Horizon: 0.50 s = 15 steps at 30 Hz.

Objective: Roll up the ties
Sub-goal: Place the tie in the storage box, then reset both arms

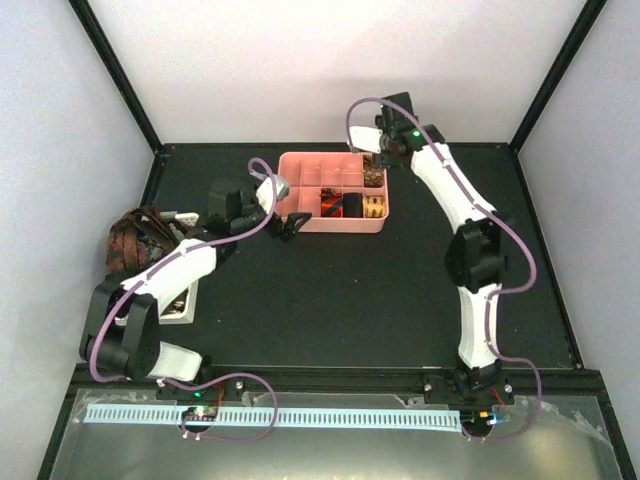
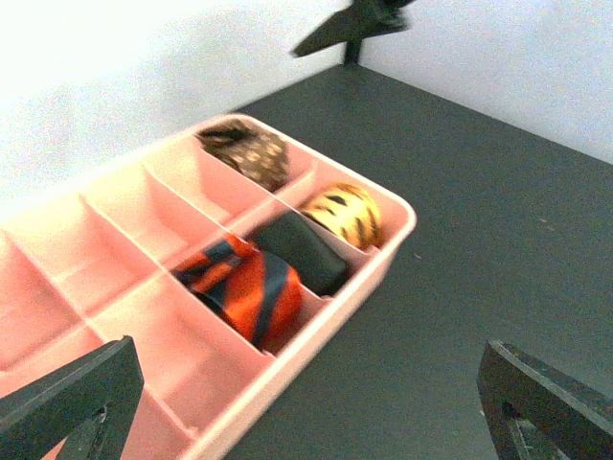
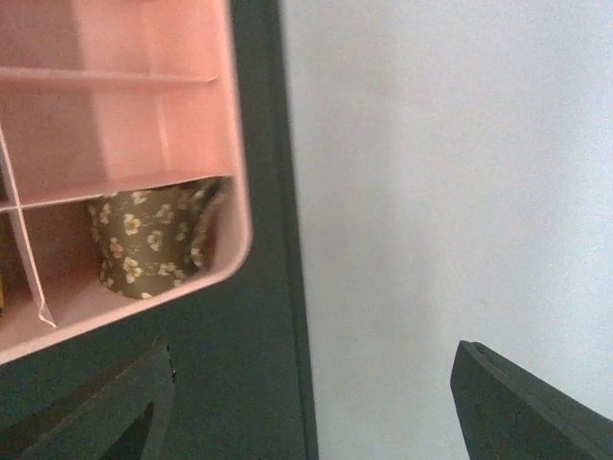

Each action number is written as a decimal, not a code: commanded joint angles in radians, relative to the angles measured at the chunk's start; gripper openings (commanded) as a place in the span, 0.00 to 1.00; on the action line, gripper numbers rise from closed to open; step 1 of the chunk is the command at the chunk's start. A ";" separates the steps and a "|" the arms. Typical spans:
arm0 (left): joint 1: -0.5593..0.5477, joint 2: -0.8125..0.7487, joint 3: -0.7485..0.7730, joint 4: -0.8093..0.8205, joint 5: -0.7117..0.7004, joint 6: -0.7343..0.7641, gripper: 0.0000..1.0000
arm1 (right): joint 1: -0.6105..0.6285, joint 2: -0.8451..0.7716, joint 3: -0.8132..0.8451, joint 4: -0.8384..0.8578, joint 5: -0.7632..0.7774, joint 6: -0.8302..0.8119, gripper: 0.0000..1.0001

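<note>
Four rolled ties sit in the pink tray (image 2: 326, 343) at the far side of the counter (image 1: 350, 290), each in a compartment of its own at the tray's right end: the brown printed tie (image 2: 247, 153) in the far corner, the gold tie (image 2: 345, 213) in the near corner beside it, then the black tie (image 2: 302, 251) and the red-orange tie (image 2: 244, 292) next along the near row. The red-orange and brown printed ties look loosely wound, the brown one's loose end reaching up to the rim. Several compartments toward the tray's left end are bare.

Off to the left, a heap of loose ties (image 1: 135, 240) lies over the far end of the white basket (image 1: 178, 308); how many are in it cannot be told from above. So my read is that the task is well under way but not finished, with that heap left to roll and stow.

Both arms are free. The left gripper (image 1: 289, 224) hovers near the tray's left front corner, its fingers spread wide with nothing between them. The right gripper (image 3: 314, 359) hangs above the tray's far right corner, close to the brown printed tie, jaws apart and empty
</note>
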 commanded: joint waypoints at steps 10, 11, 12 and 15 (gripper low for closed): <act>0.040 -0.019 0.411 -0.526 -0.283 0.100 0.99 | -0.017 -0.480 -0.279 0.211 -0.168 0.455 1.00; 0.043 -0.019 0.427 -0.546 -0.312 0.112 0.99 | -0.022 -0.517 -0.310 0.242 -0.158 0.519 1.00; 0.047 -0.019 0.441 -0.565 -0.340 0.124 0.99 | -0.028 -0.546 -0.336 0.254 -0.154 0.574 1.00; 0.074 -0.026 0.456 -0.607 -0.369 0.150 0.99 | -0.070 -0.633 -0.406 0.241 -0.225 0.733 1.00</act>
